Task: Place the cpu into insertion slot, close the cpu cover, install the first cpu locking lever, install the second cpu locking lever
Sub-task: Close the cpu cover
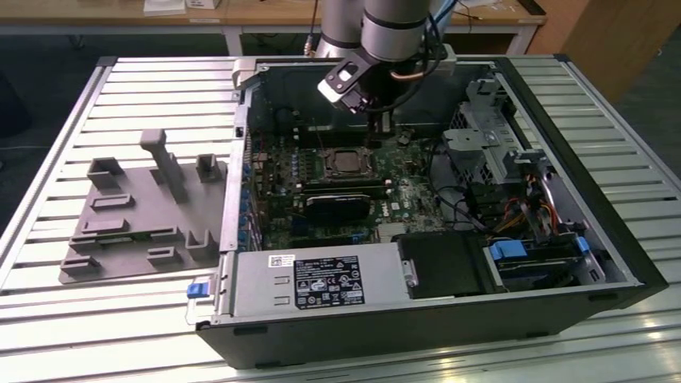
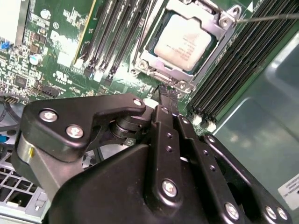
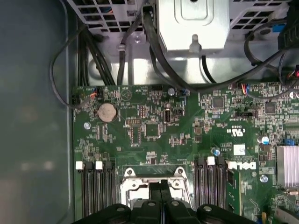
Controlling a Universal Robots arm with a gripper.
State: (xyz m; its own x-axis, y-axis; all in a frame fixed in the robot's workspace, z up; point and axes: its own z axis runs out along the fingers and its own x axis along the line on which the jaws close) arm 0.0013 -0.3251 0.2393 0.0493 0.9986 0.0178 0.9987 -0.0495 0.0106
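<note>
Exterior view first: an open computer case (image 1: pixel 623 267) lies on the slatted bench (image 1: pixel 159 88), with a grey moulded tray (image 1: pixel 123 239) just beside it on that view's left; the arm reaches down into the case, its claw (image 1: pixel 380 128) hanging over the green board near the cpu (image 1: pixel 343 163), and a black heatsink block (image 1: pixel 338 207) sits just past the chip, nearer the camera. In the second wrist view the cpu (image 2: pixel 184 41) lies flat in the insertion slot (image 2: pixel 154 73), pale metal top showing; the cpu cover (image 2: pixel 220 38) is down over it, framing the chip through its window; a thin lever rod (image 2: pixel 271 17) runs off from one corner, though whether it is latched I cannot tell. The claw (image 2: pixel 167 91) is pressed together with nothing between its fingers, its tip close to the slot's edge; long black memory slots (image 2: pixel 112 32) flank the socket on both sides. In the first wrist view the claw (image 3: pixel 160 185) again shows no gap.
</note>
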